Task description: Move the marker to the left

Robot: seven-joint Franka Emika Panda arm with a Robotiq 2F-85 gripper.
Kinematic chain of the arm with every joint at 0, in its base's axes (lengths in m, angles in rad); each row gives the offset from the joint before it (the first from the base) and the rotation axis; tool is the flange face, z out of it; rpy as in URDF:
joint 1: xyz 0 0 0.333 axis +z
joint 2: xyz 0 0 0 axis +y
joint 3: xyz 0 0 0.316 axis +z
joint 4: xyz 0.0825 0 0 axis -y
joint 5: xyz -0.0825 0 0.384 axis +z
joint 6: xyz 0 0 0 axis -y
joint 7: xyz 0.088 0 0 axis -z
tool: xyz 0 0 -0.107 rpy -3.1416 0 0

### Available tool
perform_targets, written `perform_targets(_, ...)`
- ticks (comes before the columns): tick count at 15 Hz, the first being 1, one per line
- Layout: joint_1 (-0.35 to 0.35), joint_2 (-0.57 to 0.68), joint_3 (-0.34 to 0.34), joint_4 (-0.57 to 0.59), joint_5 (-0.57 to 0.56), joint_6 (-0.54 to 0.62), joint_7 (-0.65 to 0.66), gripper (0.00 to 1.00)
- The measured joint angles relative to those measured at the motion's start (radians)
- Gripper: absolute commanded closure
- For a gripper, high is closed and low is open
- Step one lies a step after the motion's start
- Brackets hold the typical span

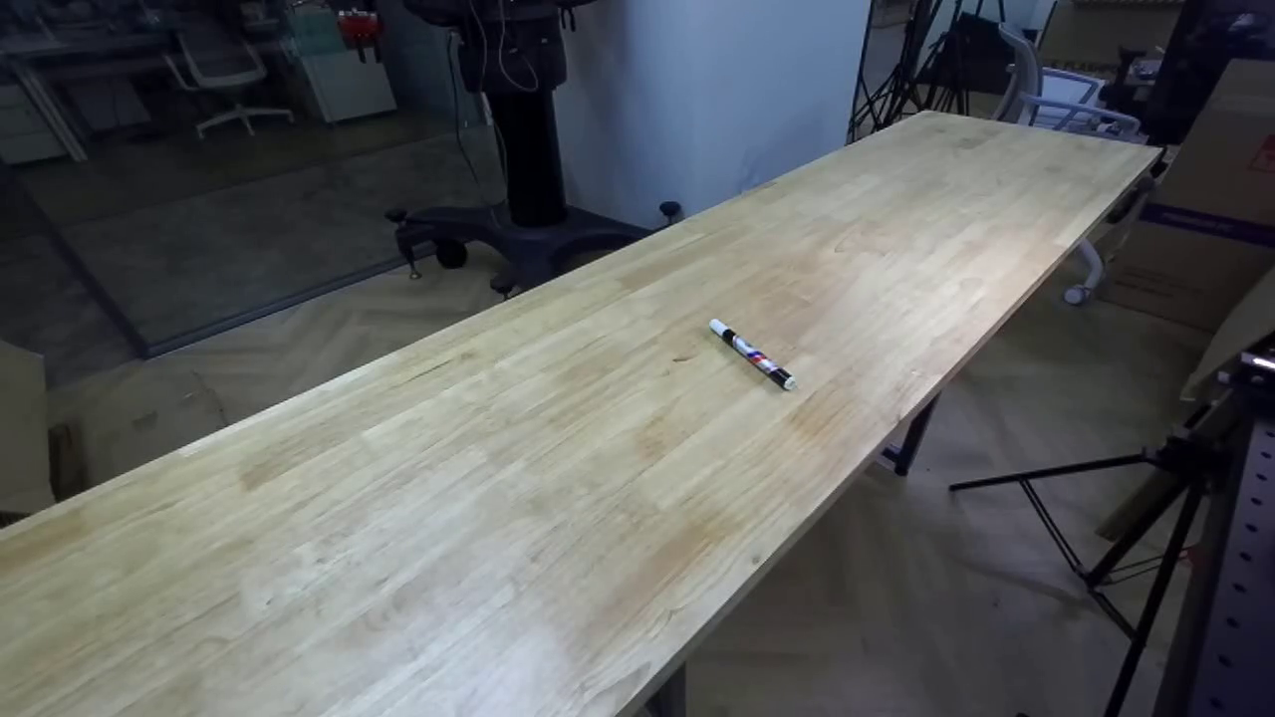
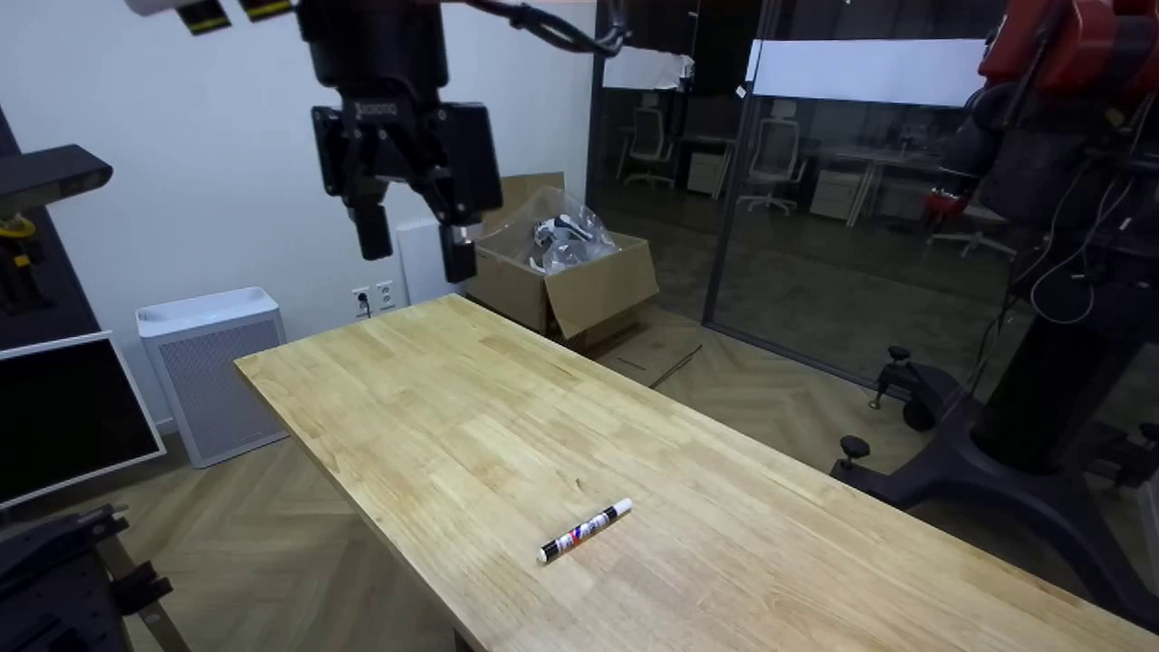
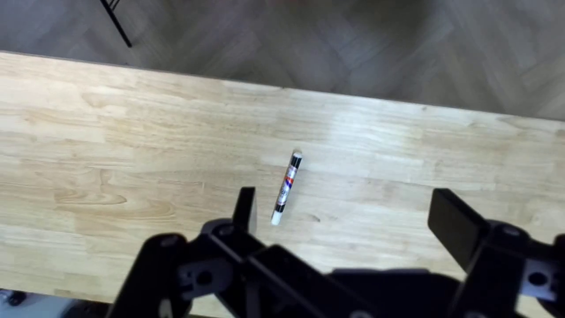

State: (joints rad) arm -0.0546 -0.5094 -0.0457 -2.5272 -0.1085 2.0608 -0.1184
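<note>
In an exterior view, the black-and-white marker (image 2: 585, 531) lies on the wooden table (image 2: 407, 435), slanting from near left to far right. The Robotiq gripper (image 2: 416, 248) hangs above the table, fingers (image 3: 454, 225) spread wide apart. In the wrist view, the marker appears just right of the left finger. An open cardboard box (image 2: 512, 290) stands by the table's far end.

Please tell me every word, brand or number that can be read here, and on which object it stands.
"ROBOTIQ": on the gripper, slightly blurred.
Marker: printing on its side, too small to read.
Cardboard box, right edge of an exterior view: marks too blurred to read.
Brown panel in the background: possible letters, too blurred.
</note>
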Motion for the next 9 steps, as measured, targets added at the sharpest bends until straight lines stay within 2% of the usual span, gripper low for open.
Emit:
perform_targets(5, -0.093, 0.139, -0.099, 0.022, -0.04, 0.261, -0.022, 0.0)
perform_targets(9, -0.105, 0.303, -0.134, 0.116, -0.039, 0.271, -0.059, 0.0)
